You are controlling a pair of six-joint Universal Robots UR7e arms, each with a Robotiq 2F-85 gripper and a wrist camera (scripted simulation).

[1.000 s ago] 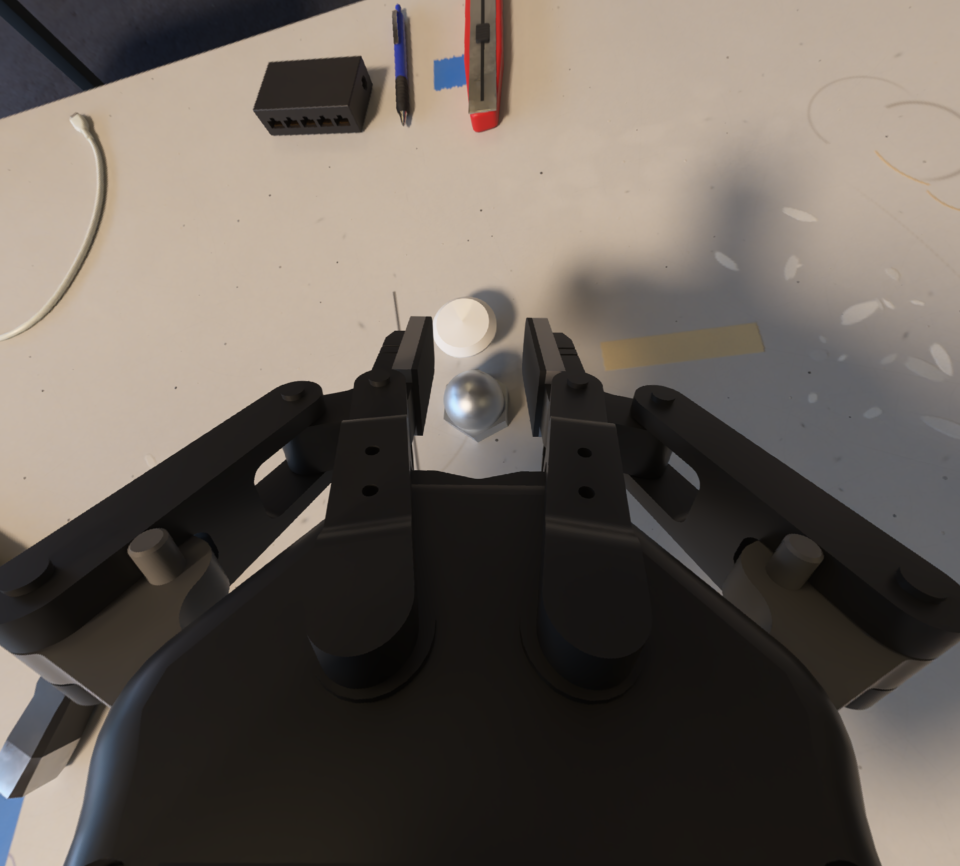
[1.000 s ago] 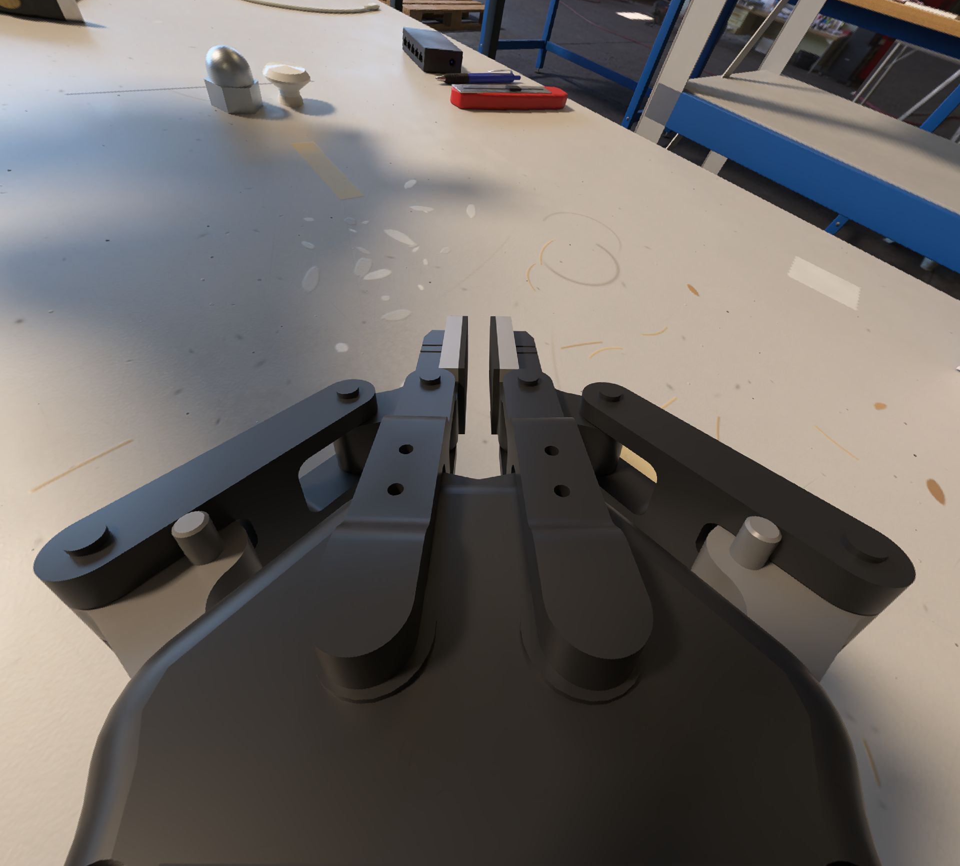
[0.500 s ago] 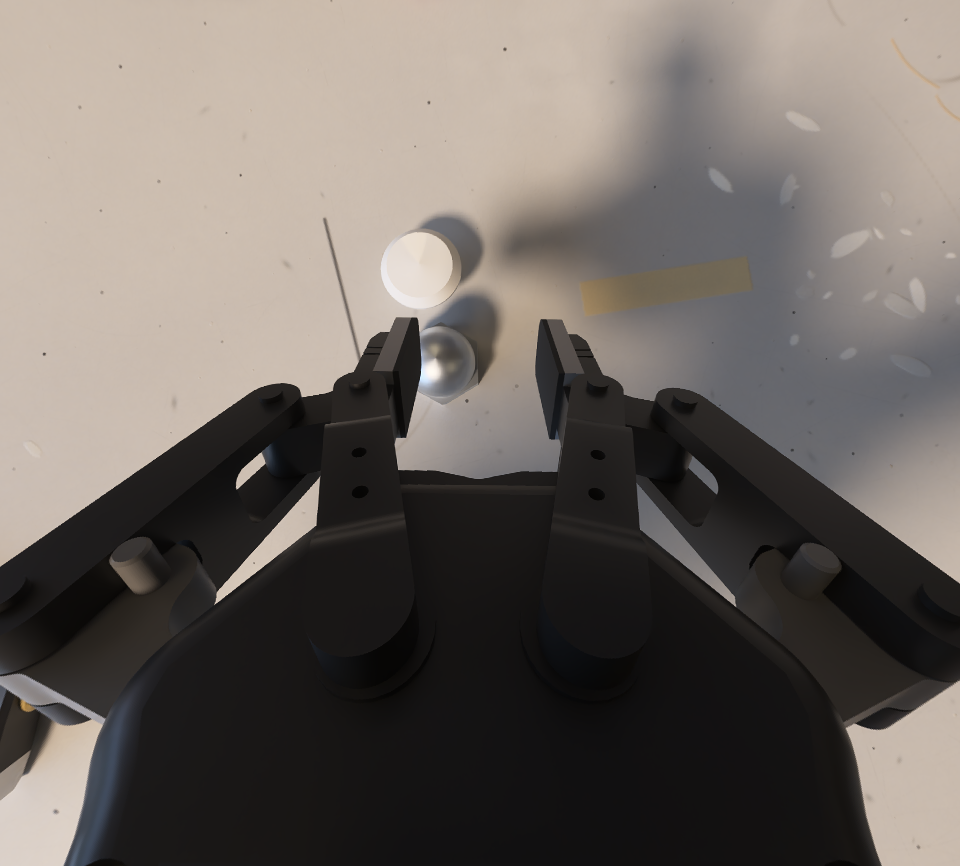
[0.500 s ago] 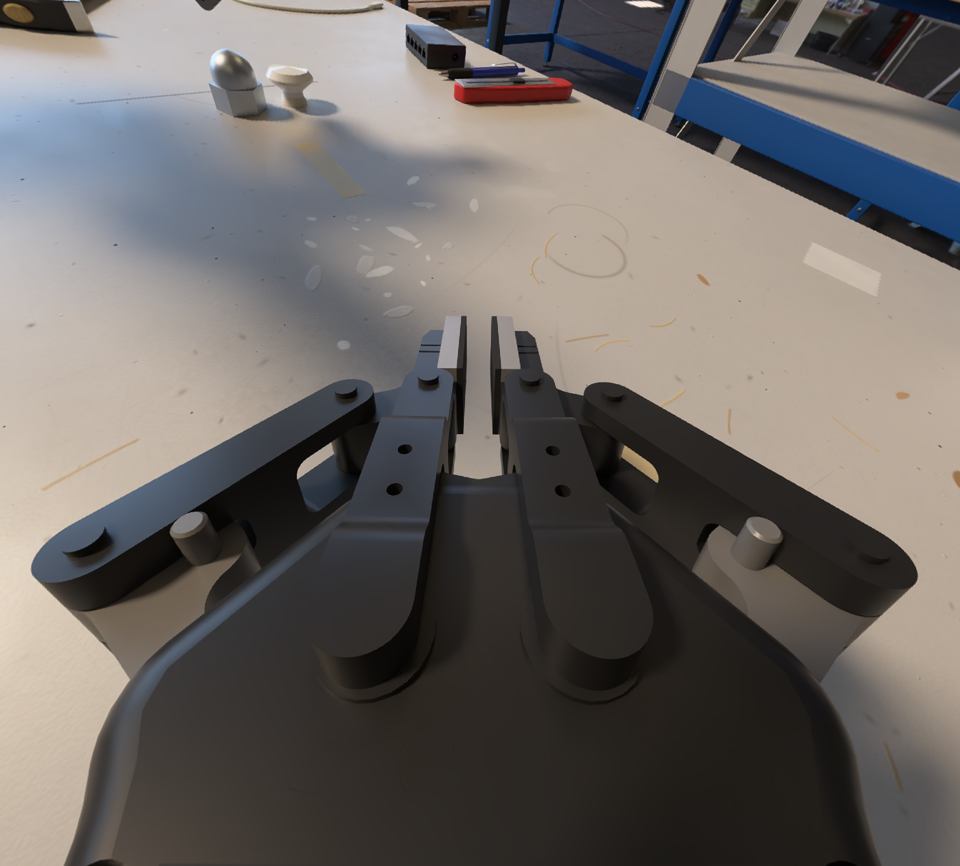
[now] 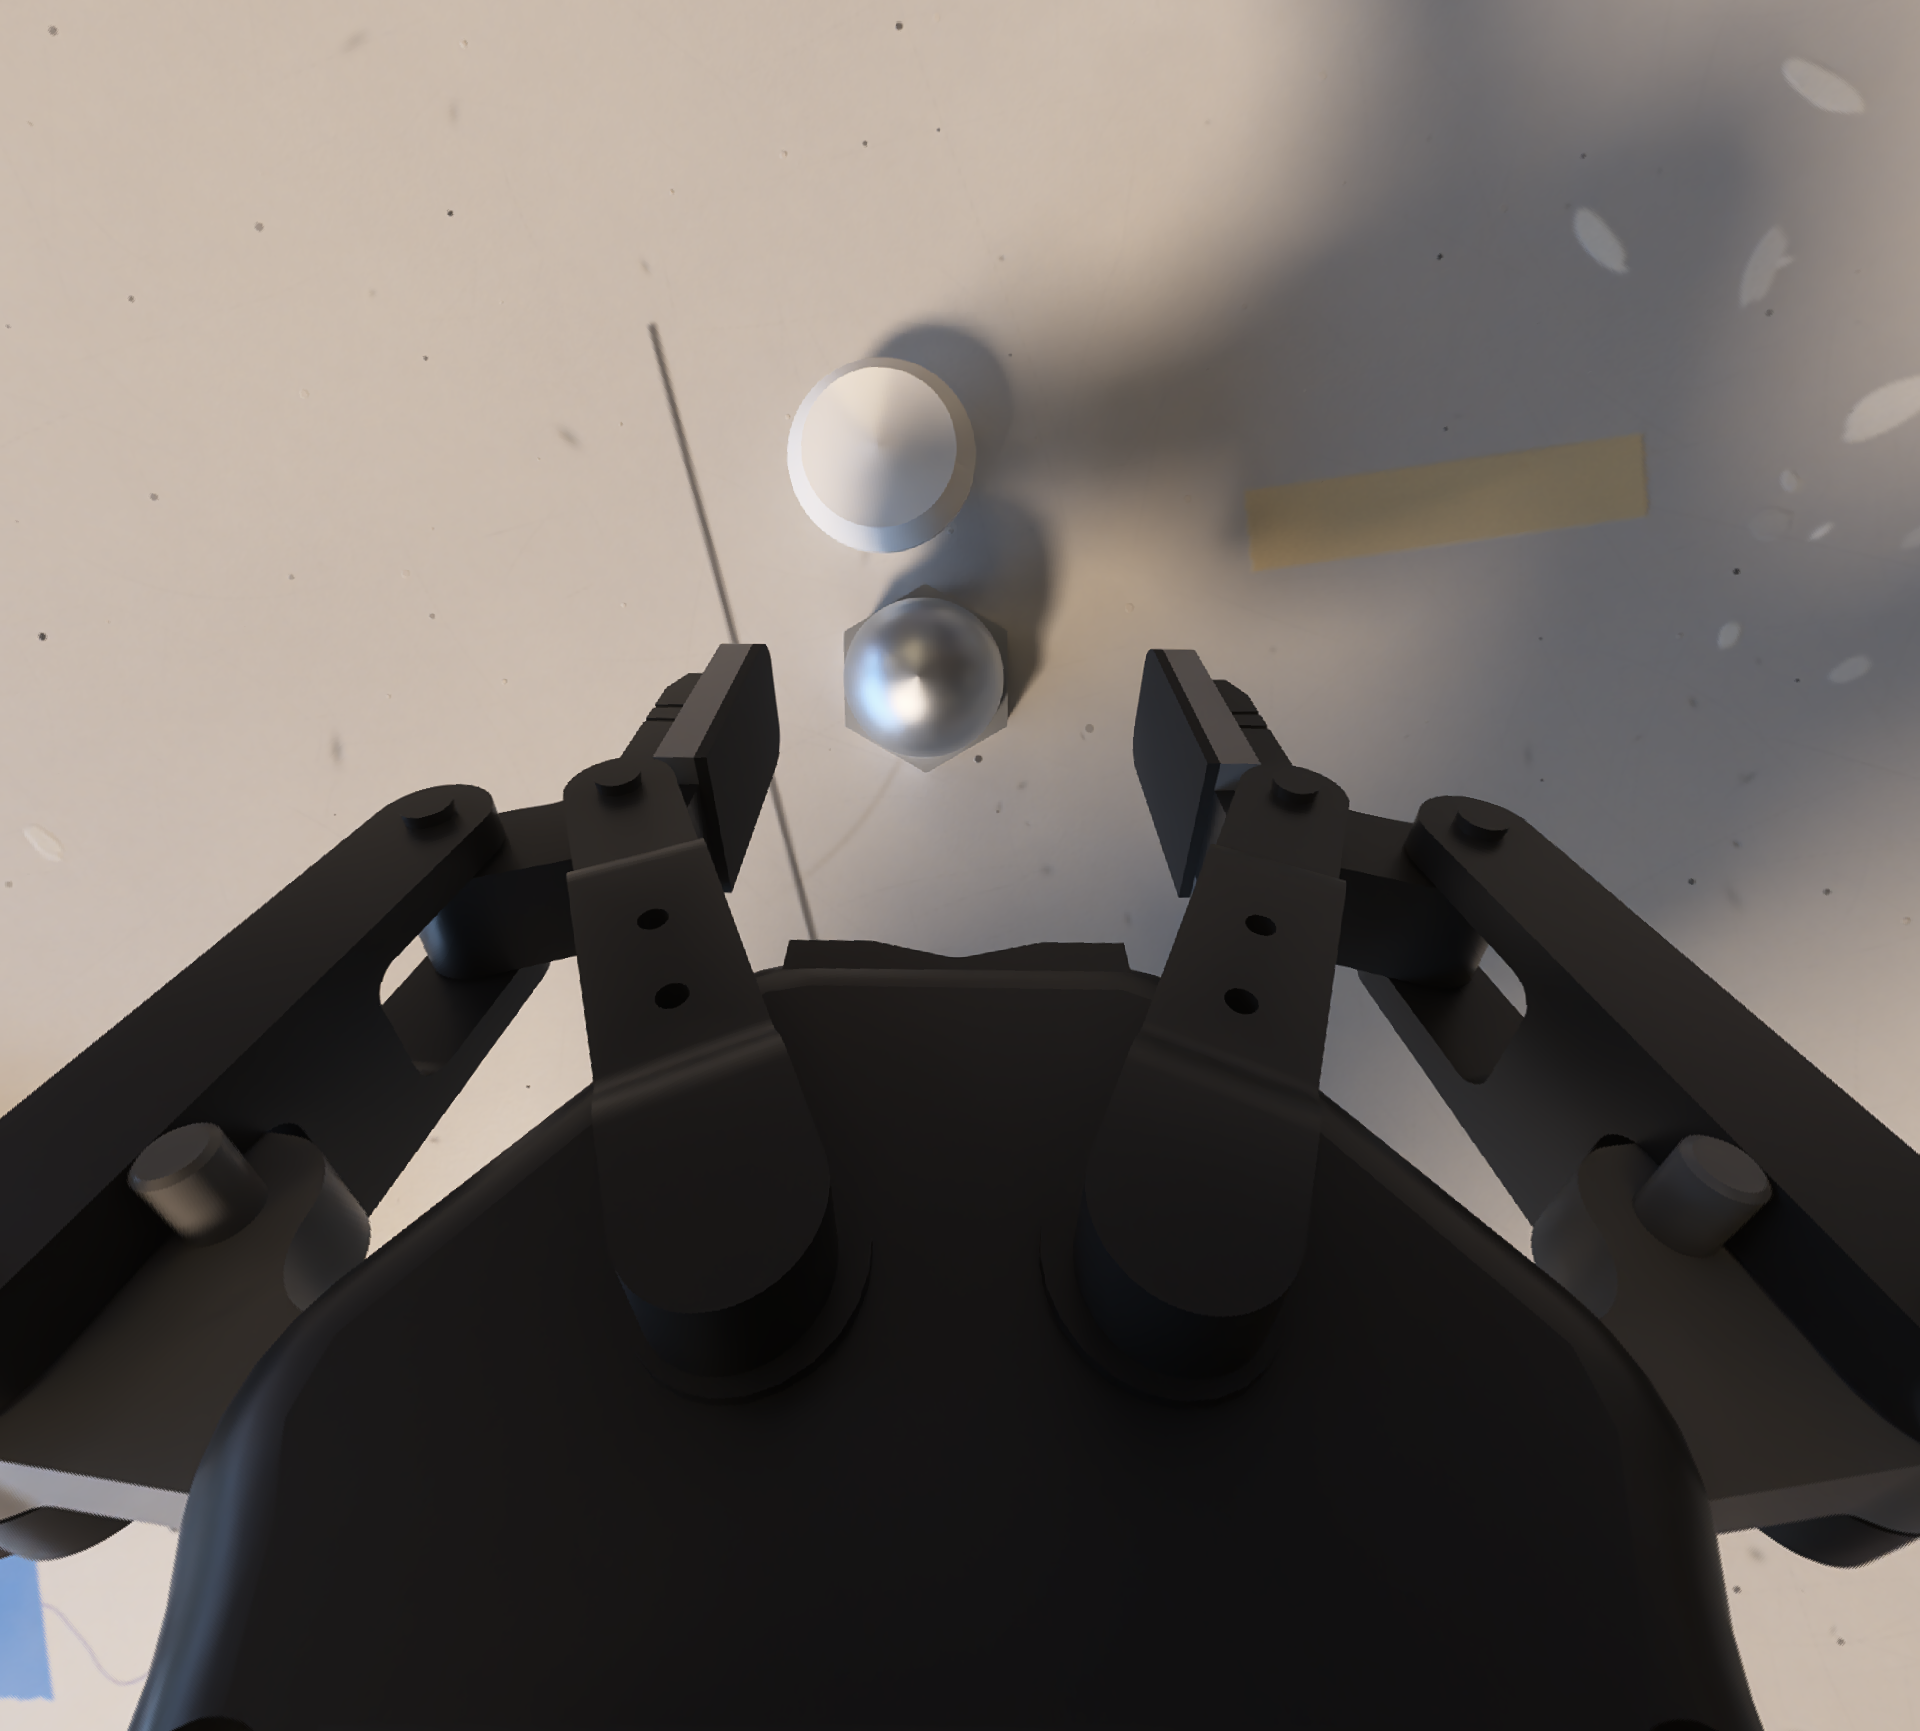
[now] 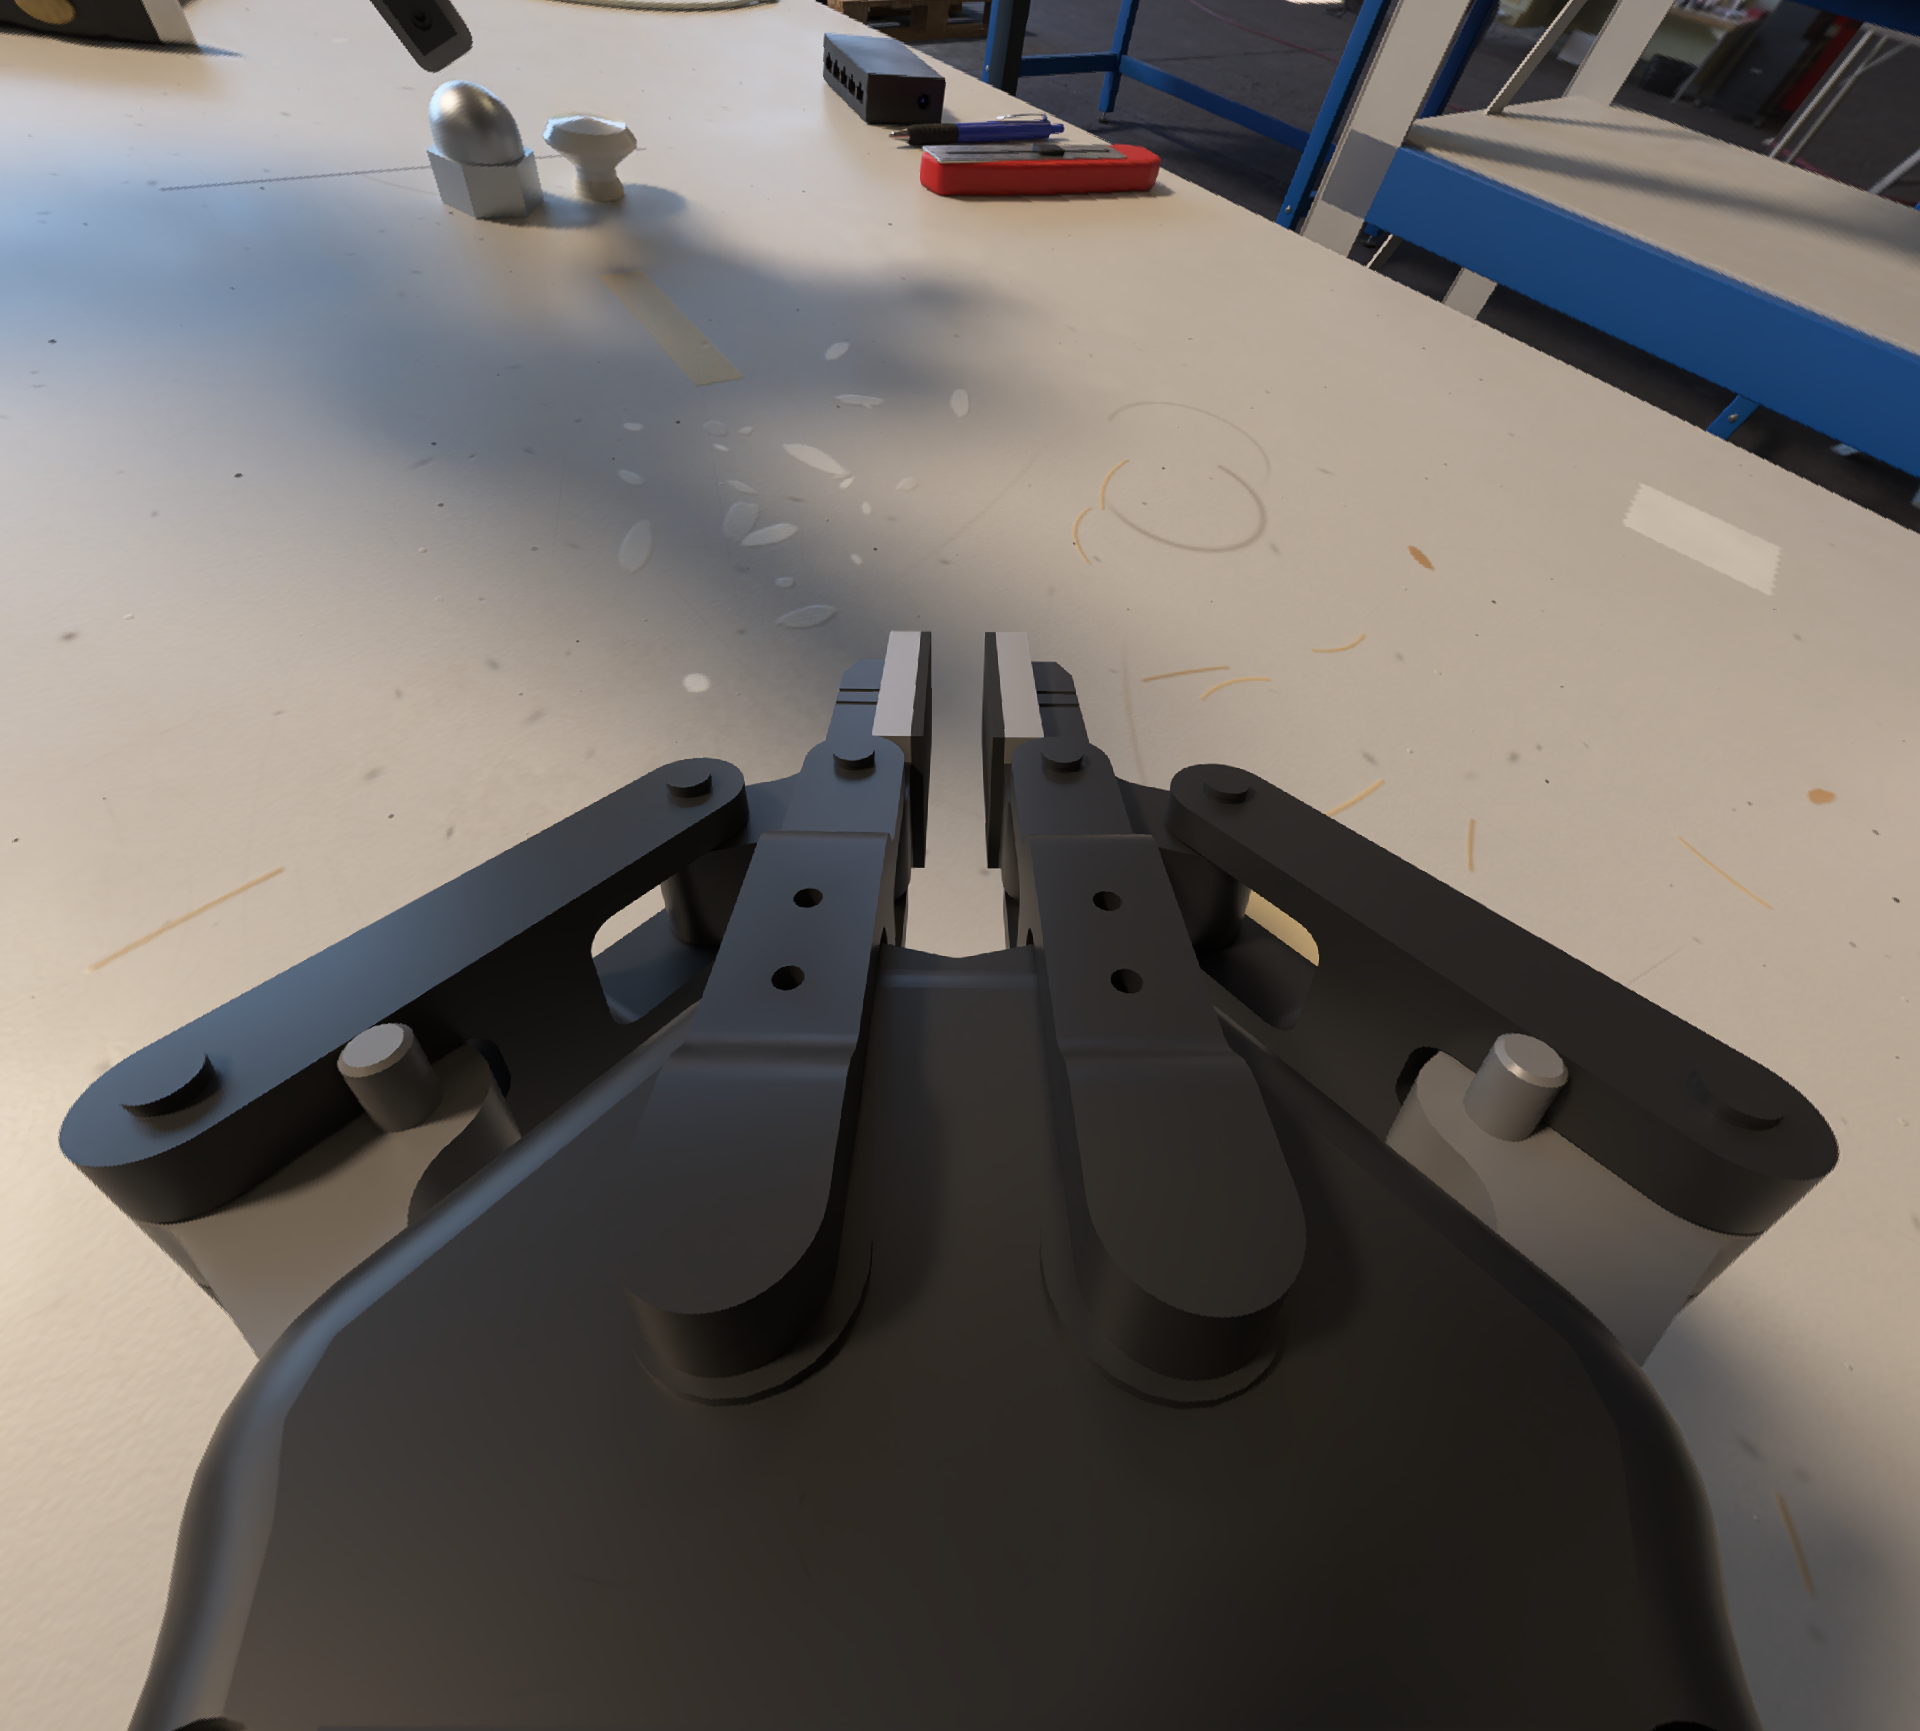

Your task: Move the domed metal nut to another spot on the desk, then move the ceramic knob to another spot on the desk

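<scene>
A: Where was the nut (image 5: 925,679) relative to the left claw (image 5: 956,746)?

B: Directly below it, slightly toward the left finger, dome up, long axis vertical, on the table (image 5: 312,331). Jaws were spread wide, nothing held, not yet touching.

A: Knob (image 5: 881,453)?

B: Just beyond the nut, near but apart, toward the table's far edge.

A: Right claw (image 6: 956,684)?

B: Nearly clenched, a narrow gap, empty, well apart from both. The left was clearly nearer.

A: Counts?

B: One nut, one knob, two claws. Likely next: straight descent, then closing on the hex flats.
</scene>
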